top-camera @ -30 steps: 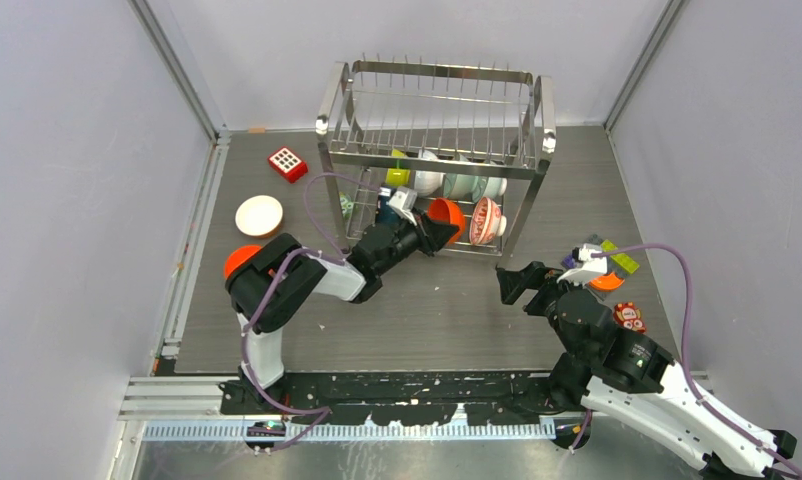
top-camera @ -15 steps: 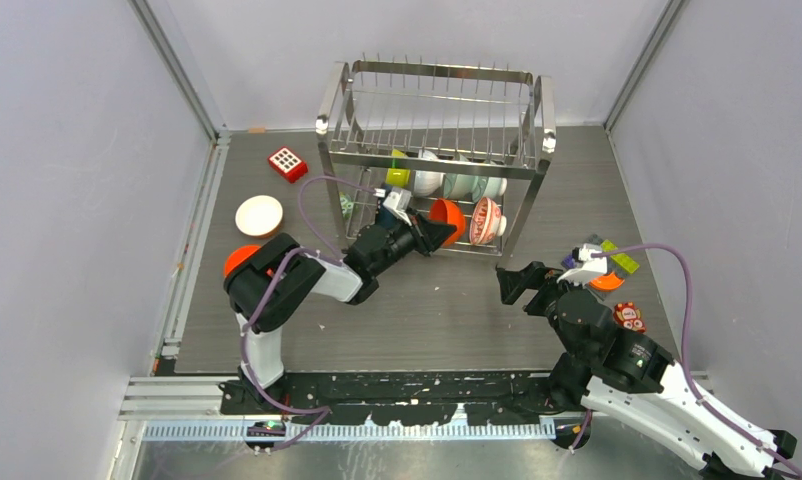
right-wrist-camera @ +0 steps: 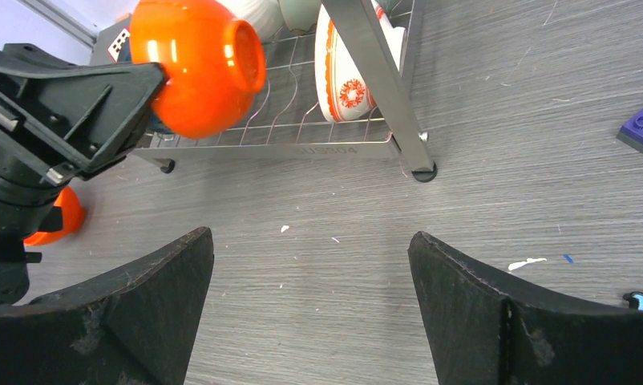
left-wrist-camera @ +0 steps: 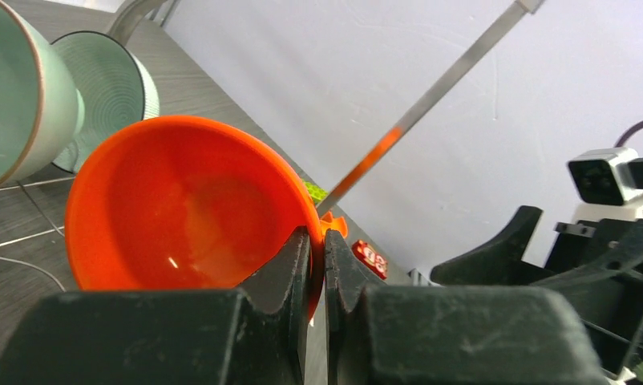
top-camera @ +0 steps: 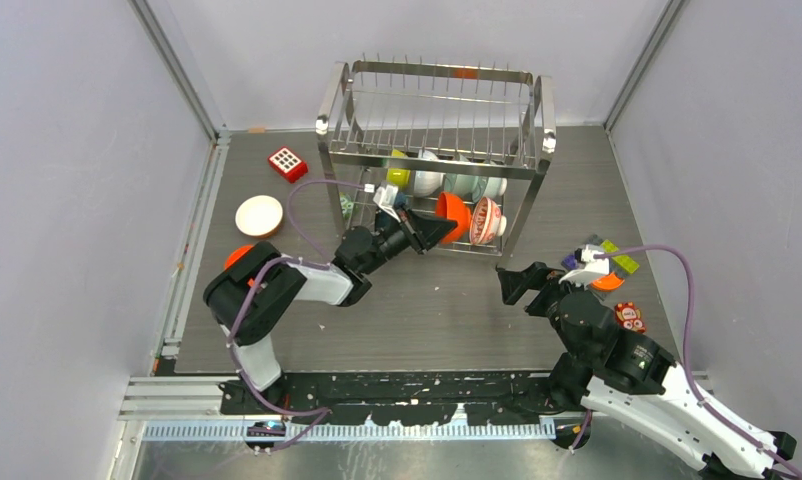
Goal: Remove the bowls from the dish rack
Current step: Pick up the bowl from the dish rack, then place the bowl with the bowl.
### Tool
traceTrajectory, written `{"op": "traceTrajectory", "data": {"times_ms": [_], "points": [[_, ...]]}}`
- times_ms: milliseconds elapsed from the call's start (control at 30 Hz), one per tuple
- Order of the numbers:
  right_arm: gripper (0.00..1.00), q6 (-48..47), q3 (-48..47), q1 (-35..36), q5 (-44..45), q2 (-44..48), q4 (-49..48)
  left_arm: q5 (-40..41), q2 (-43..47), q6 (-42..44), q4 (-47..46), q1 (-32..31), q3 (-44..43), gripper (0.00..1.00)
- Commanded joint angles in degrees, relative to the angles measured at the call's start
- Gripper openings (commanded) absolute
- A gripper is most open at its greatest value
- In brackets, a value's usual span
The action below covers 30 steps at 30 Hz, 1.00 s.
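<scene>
The left tool (left-wrist-camera: pixel 317 269) pinches the rim of an orange bowl (left-wrist-camera: pixel 174 200), one finger inside and one outside. It holds the bowl on edge at the open front of the dish rack (top-camera: pixel 437 110), by the lower shelf and just beside a red-and-white patterned bowl (top-camera: pixel 487 220). The step in hand looks like drawing this bowl out. Next it likely needs pulling toward the near edge of the tabletop (top-camera: pixel 437 310), clear of the front rail and its neighbour. Open room lies before the rack and toward the left edge, near a white bowl (top-camera: pixel 259 215). The right tool (right-wrist-camera: pixel 310 273) hovers spread wide and empty by the rack's front right post (right-wrist-camera: pixel 378 80).
</scene>
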<state>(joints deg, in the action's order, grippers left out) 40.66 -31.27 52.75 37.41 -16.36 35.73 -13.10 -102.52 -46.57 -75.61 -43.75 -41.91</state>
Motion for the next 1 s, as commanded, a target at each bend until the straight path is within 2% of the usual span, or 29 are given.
{"op": "traceTrajectory", "data": {"times_ms": [0,267,533,633,800,967], "points": [[0.95,0.36,-1.14,0.07,1.4,0.6,-0.35,-1.78,5.51,-1.37,-6.39,0.16,1.54,0.0],[0.95,-0.21,-2.42,0.07,2.04,0.37,0.04,-2.16,13.4,-0.74,-4.99,-2.09,6.63,0.0],[0.95,-1.88,-4.09,0.03,1.15,-0.15,-0.43,-2.83,28.46,8.07,11.52,-7.14,10.04,0.0],[0.95,-2.9,-5.56,0.07,-0.16,-0.77,-0.32,-1.9,36.48,11.64,20.56,-9.18,11.56,0.0],[0.95,-4.3,-8.67,0.07,-4.82,-2.79,-0.31,3.01,49.57,19.05,45.33,-12.02,11.86,0.0],[0.95,-4.94,-10.43,0.05,-10.72,-7.47,-1.44,10.33,57.97,25.18,69.01,-13.99,8.43,0.0]]}}
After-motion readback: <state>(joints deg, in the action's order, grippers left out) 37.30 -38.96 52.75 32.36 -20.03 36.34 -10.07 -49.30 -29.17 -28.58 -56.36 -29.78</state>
